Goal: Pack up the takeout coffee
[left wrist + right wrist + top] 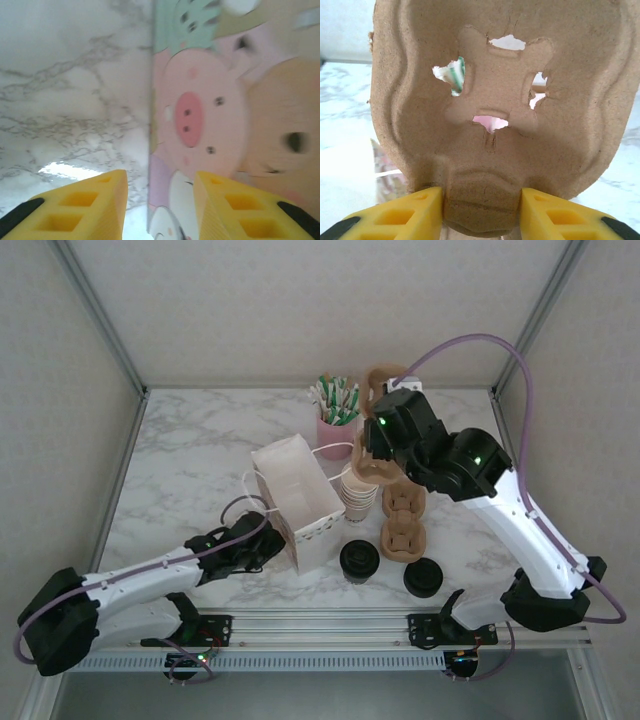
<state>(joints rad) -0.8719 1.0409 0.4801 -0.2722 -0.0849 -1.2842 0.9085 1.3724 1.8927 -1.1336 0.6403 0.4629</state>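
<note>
The takeout coffee (358,560), a paper cup under a black lid, stands on the table near the front, right of the white paper bag (296,502). My right gripper (379,447) is raised over the stack of cups and is shut on the middle of a brown pulp carrier (376,405). In the right wrist view the carrier (500,90) hangs upright, pinched between the yellow fingers of the right gripper (481,192). My left gripper (273,540) is at the bag's near-left corner. The printed bag (215,110) has its corner edge between the parted fingers of the left gripper (160,175), with a gap on the left side.
A stack of lidless cream cups (360,496) stands beside the bag. Another brown carrier (403,520) lies flat to their right. A loose black lid (423,578) sits near the front edge. A pink cup of stirrers (337,418) stands at the back.
</note>
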